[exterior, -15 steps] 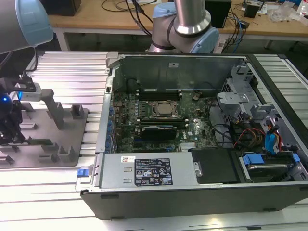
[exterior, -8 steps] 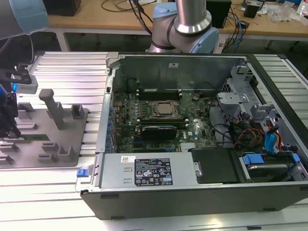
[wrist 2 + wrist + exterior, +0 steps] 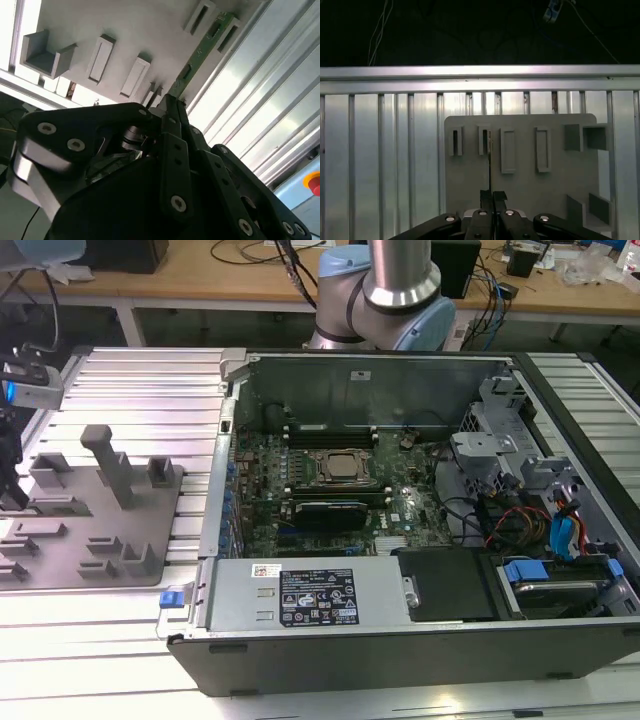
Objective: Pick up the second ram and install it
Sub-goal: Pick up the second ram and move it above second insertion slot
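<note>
Ribbed aluminium table (image 3: 130,380) bearing an open computer case (image 3: 400,640). In the exterior view, a grey holder tray (image 3: 60,560) lies at the case's nine o'clock. The gripper (image 3: 170,102), jaws narrow, pinches one end of the second ram (image 3: 202,50) over that tray.

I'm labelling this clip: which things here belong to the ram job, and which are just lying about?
Job: second ram, gripper shut on it, grey holder tray, open computer case.
Lying about: red button, bench cables, processor.
</note>
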